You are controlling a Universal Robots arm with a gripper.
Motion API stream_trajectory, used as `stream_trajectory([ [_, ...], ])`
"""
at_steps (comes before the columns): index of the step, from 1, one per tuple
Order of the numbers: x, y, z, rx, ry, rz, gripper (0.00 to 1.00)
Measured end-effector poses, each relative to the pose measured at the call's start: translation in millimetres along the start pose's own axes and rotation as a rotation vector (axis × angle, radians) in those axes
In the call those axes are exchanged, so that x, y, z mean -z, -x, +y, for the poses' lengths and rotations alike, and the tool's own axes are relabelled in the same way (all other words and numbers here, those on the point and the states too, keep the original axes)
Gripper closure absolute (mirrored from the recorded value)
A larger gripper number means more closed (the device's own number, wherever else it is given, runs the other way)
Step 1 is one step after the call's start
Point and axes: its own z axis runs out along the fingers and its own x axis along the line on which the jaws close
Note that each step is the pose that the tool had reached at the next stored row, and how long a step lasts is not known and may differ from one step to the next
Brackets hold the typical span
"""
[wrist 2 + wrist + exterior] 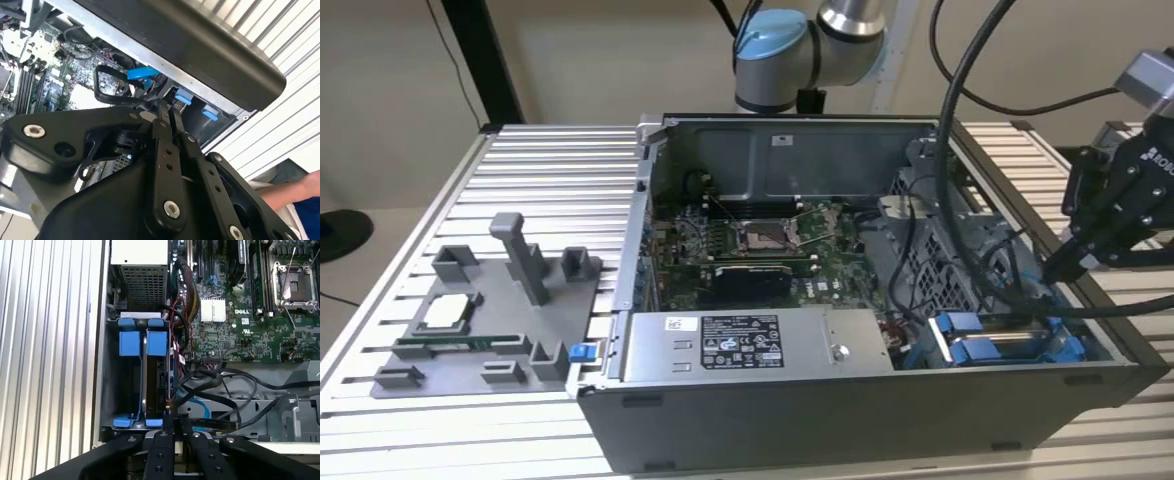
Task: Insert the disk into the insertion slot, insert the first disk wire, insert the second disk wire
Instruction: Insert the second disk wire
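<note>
The disk (156, 347), clipped in its blue frame, sits on edge inside the grey insertion slot (107, 390); in the exterior view its blue frame (985, 342) shows at the case's near right corner. My gripper (1065, 268) hangs just above that corner. In both wrist views the fingers (163, 440) are pressed together at the disk's end. A black wire (106, 86) loops right up to the fingertips (161, 120) and seems pinched there. A light blue wire (140, 74) lies loose beside it.
The open computer case (854, 420) lies on a slatted metal table (547, 170). A grey labelled power-supply box (747, 345) sits beside the slot, the motherboard (747, 245) behind. A grey parts fixture (480, 320) stands at the exterior view's left. A person's arm (295, 192) is near.
</note>
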Motion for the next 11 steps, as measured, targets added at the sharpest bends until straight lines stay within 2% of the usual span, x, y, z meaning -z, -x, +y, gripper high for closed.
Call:
stream_trajectory([
  [2,2.8,-0.7,5.6,0.002,0.0003,-0.0087,1.00],
  [4,3.8,-1.3,12.7,0.003,0.0004,-0.0138,1.00],
  [10,0.2,-3.7,39.0,0.004,-0.0001,-0.0171,1.00],
  [11,-1.6,-5.1,47.2,0.004,-0.0046,-0.0171,1.00],
])
